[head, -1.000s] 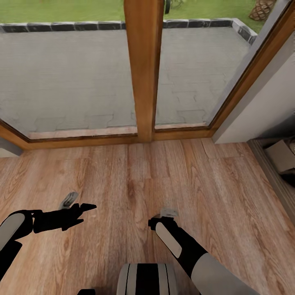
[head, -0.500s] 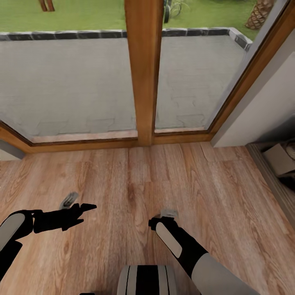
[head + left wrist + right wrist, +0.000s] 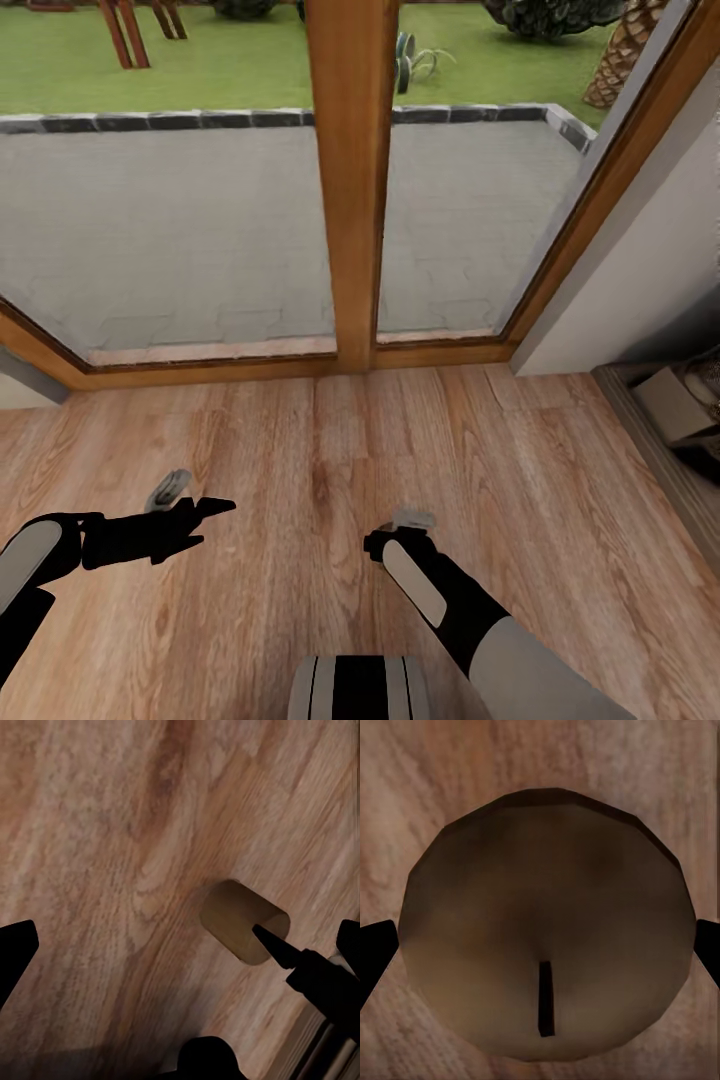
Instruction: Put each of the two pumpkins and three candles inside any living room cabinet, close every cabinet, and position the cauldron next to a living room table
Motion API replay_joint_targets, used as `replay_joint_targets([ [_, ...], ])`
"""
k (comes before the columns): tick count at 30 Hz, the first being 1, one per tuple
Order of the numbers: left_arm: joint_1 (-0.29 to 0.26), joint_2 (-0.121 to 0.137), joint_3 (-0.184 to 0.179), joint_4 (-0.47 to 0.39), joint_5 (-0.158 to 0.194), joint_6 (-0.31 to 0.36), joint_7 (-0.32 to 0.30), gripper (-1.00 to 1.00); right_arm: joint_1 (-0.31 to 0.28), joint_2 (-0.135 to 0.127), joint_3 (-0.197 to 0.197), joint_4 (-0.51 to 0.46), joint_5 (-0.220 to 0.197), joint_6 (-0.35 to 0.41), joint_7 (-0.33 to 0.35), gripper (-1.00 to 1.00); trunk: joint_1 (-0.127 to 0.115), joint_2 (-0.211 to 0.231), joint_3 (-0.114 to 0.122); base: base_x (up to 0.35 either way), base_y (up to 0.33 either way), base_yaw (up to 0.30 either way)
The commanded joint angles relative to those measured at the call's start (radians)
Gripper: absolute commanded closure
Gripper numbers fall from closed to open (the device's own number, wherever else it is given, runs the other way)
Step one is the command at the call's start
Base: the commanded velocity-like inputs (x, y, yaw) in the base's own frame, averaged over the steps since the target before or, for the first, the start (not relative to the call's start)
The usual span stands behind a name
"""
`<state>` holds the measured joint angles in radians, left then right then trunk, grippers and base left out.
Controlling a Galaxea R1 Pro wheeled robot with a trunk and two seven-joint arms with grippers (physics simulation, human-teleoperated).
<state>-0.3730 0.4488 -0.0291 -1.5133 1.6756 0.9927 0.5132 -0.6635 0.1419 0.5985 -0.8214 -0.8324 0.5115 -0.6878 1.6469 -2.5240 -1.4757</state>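
A candle is what I'm carrying: it is sitting wick-up between the right gripper fingers, which are closed on its sides, while the left gripper is showing fingers spread wide in its wrist view, with the same candle, held by the right gripper, above the plank floor. I'm facing the glass garden door, so I'm judging the step as driving toward a cabinet; turning slowly should be keeping the grasp steady
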Motion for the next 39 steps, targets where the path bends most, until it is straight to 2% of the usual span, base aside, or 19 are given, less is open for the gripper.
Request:
replay_joint_targets([
  [1, 0.000, 0.000, -0.002, -0.001, 0.008, 0.000, 0.011, -1.00, -0.001, -0.001, 0.002, -0.003, -0.011, 0.011, -0.009, 1.00, -0.001, 0.000, 0.003, 0.000, 0.000, 0.000],
  [7, 0.000, -0.001, -0.004, -0.001, 0.004, -0.001, 0.020, -1.00, -0.001, 0.001, 0.000, -0.007, -0.015, 0.023, -0.012, 1.00, -0.003, 0.001, 0.027, 0.000, 0.000, 0.000],
  [15, -0.001, -0.010, -0.005, -0.002, 0.003, -0.003, 0.165, -1.00, -0.001, 0.005, -0.002, -0.007, -0.018, 0.064, -0.014, 1.00, -0.007, 0.003, 0.057, 0.000, 0.000, -0.001],
  [18, 0.000, -0.011, -0.005, -0.002, 0.003, -0.003, 0.189, -1.00, -0.001, 0.004, -0.002, -0.007, -0.019, 0.068, -0.015, 1.00, -0.008, 0.004, 0.067, 0.000, 0.000, -0.095],
  [27, -0.001, -0.009, -0.003, -0.001, 0.001, -0.005, 0.203, -1.00, -0.001, 0.005, -0.006, -0.006, -0.022, 0.103, -0.014, 1.00, -0.012, 0.006, 0.092, 0.000, 0.000, -0.189],
  [39, -0.001, -0.007, -0.001, -0.001, 0.000, -0.005, 0.203, -1.00, -0.001, 0.013, -0.006, -0.005, -0.024, 0.107, -0.013, 1.00, -0.018, 0.009, 0.125, 0.000, 0.000, -0.206],
])
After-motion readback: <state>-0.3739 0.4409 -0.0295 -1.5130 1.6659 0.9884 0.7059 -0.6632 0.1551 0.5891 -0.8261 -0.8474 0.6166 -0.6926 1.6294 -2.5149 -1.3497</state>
